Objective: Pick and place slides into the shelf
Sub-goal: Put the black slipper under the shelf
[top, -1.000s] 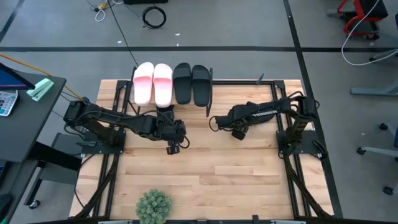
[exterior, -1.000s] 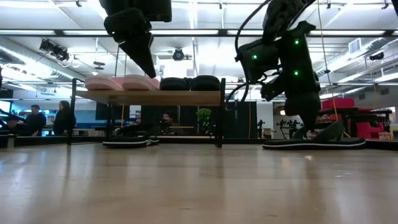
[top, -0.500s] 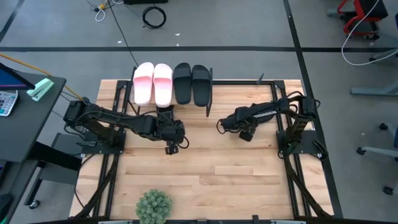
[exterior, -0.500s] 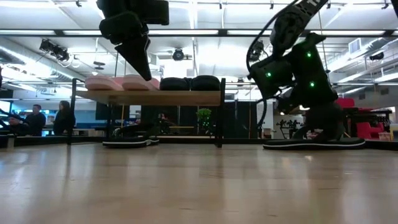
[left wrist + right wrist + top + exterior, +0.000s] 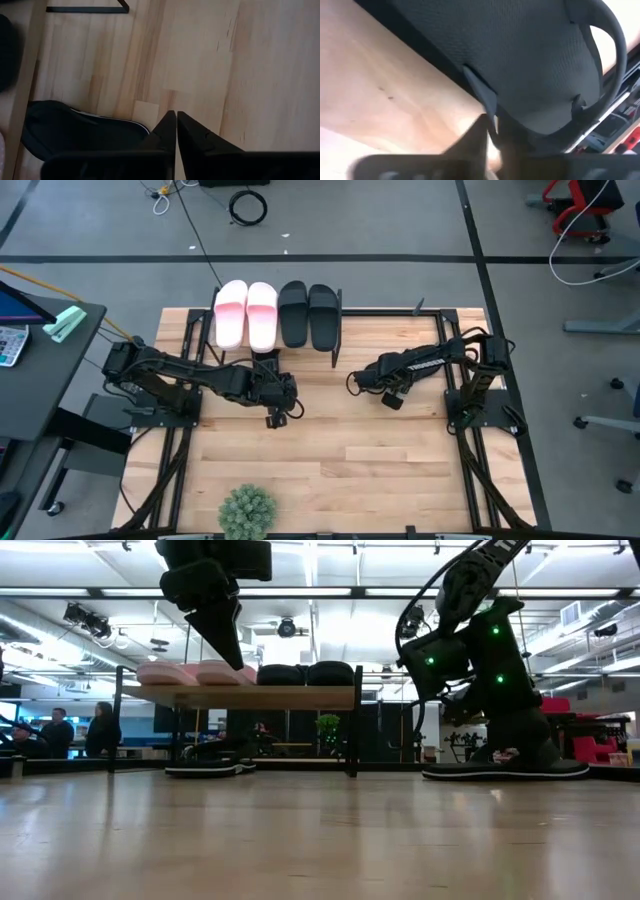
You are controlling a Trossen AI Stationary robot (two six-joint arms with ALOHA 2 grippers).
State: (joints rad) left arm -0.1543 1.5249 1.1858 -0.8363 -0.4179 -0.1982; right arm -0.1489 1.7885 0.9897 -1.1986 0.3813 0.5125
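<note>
I am holding my right gripper (image 5: 352,383) low at three o'clock of the table, its fingers pinching the rim of a thin black slide (image 5: 530,60) lying flat on the boards (image 5: 505,771). My left gripper (image 5: 176,131) is hovering, fingers pressed together, near centre. Two pink slides (image 5: 246,313) and two black slides (image 5: 309,314) are sitting on the shelf (image 5: 250,696) at twelve o'clock, another thin slide (image 5: 75,132) beneath it.
</note>
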